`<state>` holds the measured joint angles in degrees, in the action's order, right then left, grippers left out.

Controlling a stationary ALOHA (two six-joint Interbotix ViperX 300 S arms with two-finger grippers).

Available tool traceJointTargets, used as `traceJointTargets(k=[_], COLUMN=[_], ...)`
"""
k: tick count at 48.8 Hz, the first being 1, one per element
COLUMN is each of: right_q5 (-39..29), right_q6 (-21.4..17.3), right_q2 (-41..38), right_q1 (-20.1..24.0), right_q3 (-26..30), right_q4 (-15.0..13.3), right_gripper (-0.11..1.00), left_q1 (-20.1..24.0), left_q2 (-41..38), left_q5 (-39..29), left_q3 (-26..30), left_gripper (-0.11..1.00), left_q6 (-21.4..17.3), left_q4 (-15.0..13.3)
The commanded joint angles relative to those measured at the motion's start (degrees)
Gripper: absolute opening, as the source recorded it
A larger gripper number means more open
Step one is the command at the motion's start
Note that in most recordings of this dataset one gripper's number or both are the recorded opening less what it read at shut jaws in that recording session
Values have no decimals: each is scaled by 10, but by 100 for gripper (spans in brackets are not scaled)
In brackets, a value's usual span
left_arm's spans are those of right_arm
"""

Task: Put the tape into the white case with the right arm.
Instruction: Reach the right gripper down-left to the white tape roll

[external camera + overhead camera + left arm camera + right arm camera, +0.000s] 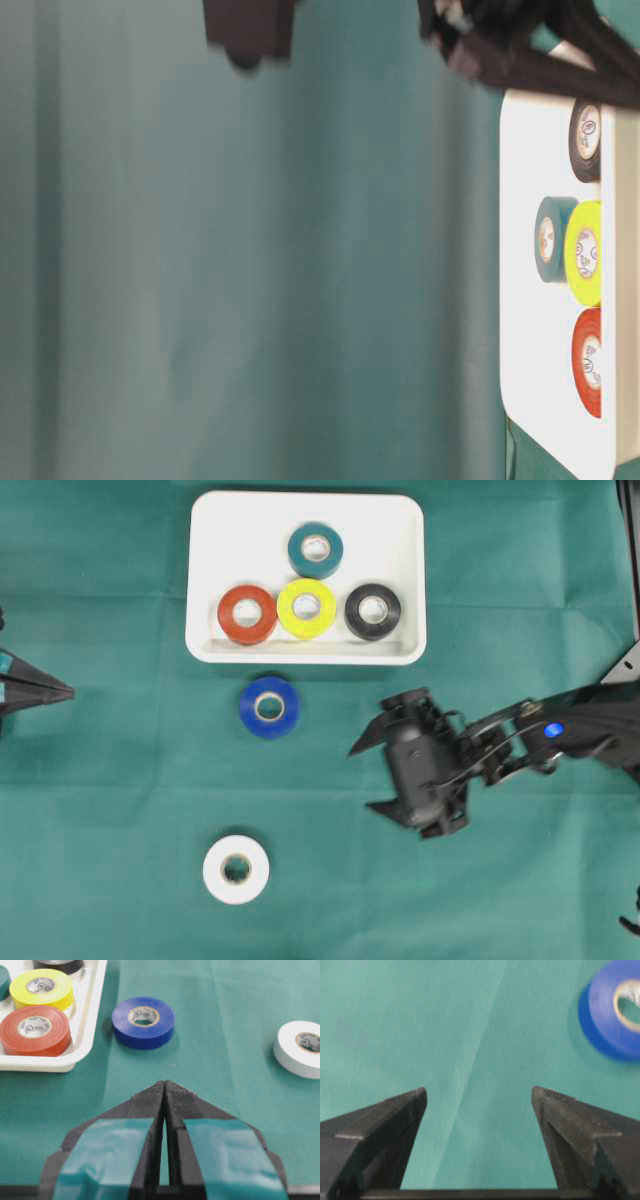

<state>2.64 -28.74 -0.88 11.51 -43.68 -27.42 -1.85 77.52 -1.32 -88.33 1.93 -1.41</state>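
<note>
Only the overhead and left wrist views take in the white tape roll [236, 869], lying at six o'clock from the blue tape roll [269, 707], which is glossy, flat on the green cloth [100, 810], just at six o'clock of the white case [306, 577]. The right gripper [365, 777], at three o'clock from it, spreads empty fingers wide. The left gripper [164, 1091] is pressed closed, holding nothing.

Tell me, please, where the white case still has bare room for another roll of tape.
In the white case, the left and right far corners beside the teal roll are bare. The near edge is crowded: the red roll, yellow roll and black roll sit in a row there.
</note>
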Motion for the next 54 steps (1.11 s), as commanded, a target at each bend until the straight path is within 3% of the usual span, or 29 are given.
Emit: traceJointTargets(k=[1,28,54], right_q5=[4,4,1], right_q6=[-1,-1,-7], right_q2=[-18,-142,-203], right_q1=[4,23,37], right_q3=[43,214,300], right_q4=[-2,-2,-2], right_gripper=[51,51,51], left_q1=[2,2,2], left_q2=[-4,-4,-4], left_q5=[5,5,7], left_q3=[6,6,6], left_gripper=[0,0,0], left_q6=[0,0,0], left_q4=[-1,-1,-1])
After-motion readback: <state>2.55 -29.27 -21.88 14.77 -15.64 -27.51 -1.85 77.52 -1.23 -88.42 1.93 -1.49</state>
